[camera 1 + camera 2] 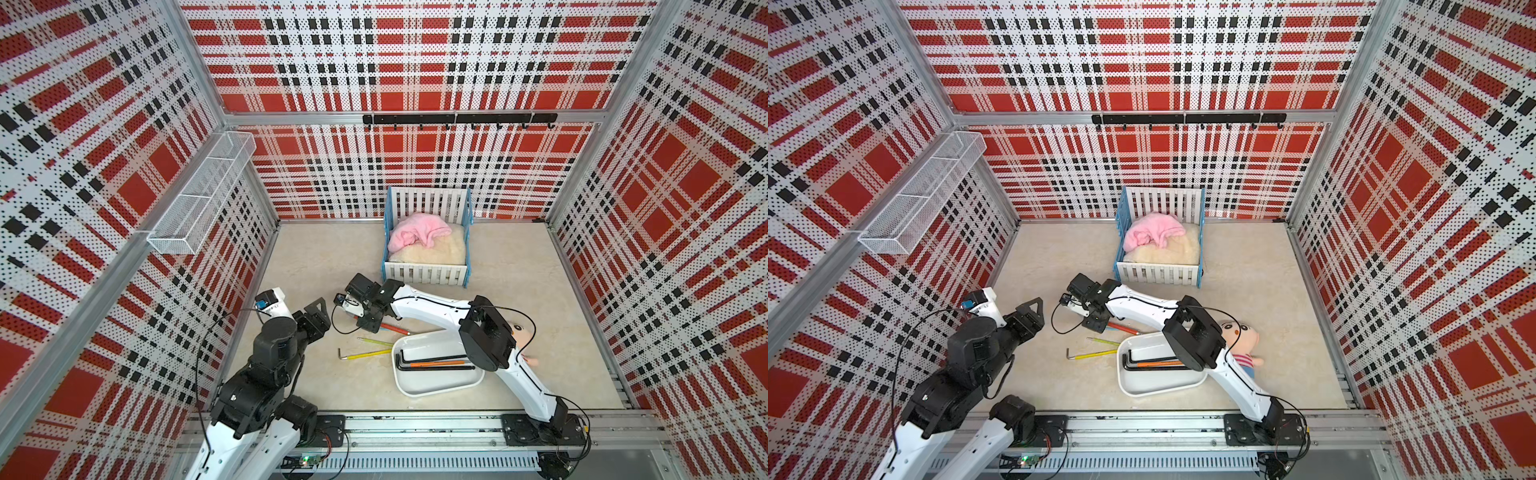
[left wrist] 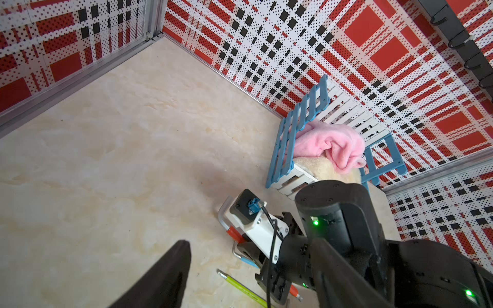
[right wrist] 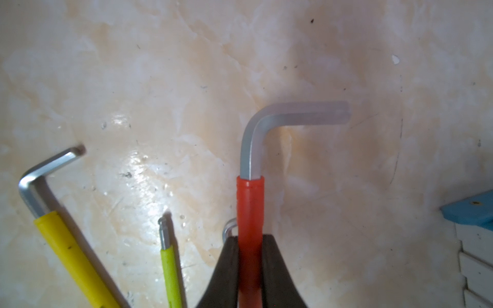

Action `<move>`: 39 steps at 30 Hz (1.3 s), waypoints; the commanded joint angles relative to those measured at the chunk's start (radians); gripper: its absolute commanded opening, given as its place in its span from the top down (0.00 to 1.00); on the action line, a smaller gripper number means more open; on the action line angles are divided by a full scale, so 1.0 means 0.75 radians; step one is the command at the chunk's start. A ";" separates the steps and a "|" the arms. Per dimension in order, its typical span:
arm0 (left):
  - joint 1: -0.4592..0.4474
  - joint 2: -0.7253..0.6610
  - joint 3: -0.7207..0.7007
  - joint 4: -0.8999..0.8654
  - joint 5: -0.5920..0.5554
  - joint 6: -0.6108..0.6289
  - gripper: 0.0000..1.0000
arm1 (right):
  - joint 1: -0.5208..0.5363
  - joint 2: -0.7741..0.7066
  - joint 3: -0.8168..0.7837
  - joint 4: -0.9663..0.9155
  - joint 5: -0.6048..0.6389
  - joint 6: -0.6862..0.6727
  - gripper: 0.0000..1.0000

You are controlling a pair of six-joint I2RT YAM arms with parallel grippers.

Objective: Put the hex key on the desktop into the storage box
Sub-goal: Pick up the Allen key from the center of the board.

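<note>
My right tool (image 3: 250,237) is clamped on the red-sleeved hex key (image 3: 250,202), low over the counter (image 3: 160,80) just beyond the storage box's (image 1: 440,388) far left corner. A yellow-sleeved key (image 1: 368,354) lies on the counter beside the box, and an orange-sleeved key (image 1: 436,363) lies inside it. My left tool (image 1: 323,312) hangs empty with its fingers apart, well left of the box.

No legible text, labels, brands, numbers or signs in any view.
</note>
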 commanded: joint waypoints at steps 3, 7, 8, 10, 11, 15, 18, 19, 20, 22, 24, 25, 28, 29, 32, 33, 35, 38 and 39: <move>0.004 0.005 0.015 0.005 -0.011 0.003 0.24 | -0.014 -0.041 0.102 -0.004 0.058 -0.009 1.00; 0.005 0.005 0.015 0.005 -0.011 0.003 0.24 | -0.022 -0.043 0.131 -0.016 0.090 -0.008 1.00; 0.007 0.004 0.015 0.005 -0.011 0.003 0.24 | -0.025 -0.045 0.141 -0.022 0.104 -0.006 1.00; 0.008 0.003 0.014 0.005 -0.011 0.003 0.24 | -0.031 -0.054 0.150 -0.027 0.125 0.002 1.00; 0.007 0.003 0.015 0.005 -0.012 0.003 0.24 | -0.034 -0.061 0.154 -0.029 0.136 0.008 1.00; 0.007 0.007 0.013 0.005 -0.009 0.003 0.24 | -0.054 -0.116 0.159 -0.027 0.168 0.027 1.00; 0.007 0.011 0.013 0.006 -0.005 0.005 0.23 | -0.072 -0.177 0.145 -0.024 0.177 0.031 1.00; 0.008 0.012 0.013 0.007 -0.003 0.005 0.24 | -0.079 -0.201 0.131 -0.018 0.177 0.031 1.00; 0.007 0.014 0.012 0.007 -0.003 0.005 0.24 | -0.085 -0.224 0.118 -0.013 0.181 0.028 1.00; 0.007 0.018 0.011 0.008 -0.003 0.005 0.24 | -0.099 -0.275 0.079 -0.005 0.192 0.021 1.00; 0.008 0.019 0.013 0.009 -0.003 0.009 0.23 | -0.115 -0.332 0.024 0.007 0.191 0.022 1.00; 0.009 0.017 0.013 0.009 -0.002 0.014 0.24 | -0.123 -0.370 -0.013 0.015 0.189 0.025 1.00; 0.007 0.015 0.012 0.011 0.011 0.024 0.24 | -0.146 -0.510 -0.172 0.069 0.163 0.033 1.00; 0.007 0.014 0.013 0.011 0.012 0.026 0.24 | -0.151 -0.558 -0.224 0.083 0.155 0.037 1.00; 0.005 0.021 0.012 0.013 0.013 0.028 0.24 | -0.163 -0.725 -0.398 0.121 0.124 0.021 1.00; 0.006 0.025 0.011 0.015 0.014 0.029 0.24 | -0.163 -0.783 -0.462 0.136 0.114 0.005 1.00; 0.007 0.031 0.009 0.019 0.018 0.032 0.24 | -0.163 -0.888 -0.577 0.155 0.093 -0.016 1.00; 0.006 0.042 0.007 0.021 0.026 0.036 0.24 | -0.163 -1.042 -0.743 0.169 0.039 -0.052 1.00; 0.005 0.042 0.005 0.023 0.030 0.036 0.24 | -0.163 -1.099 -0.807 0.182 0.008 -0.074 1.00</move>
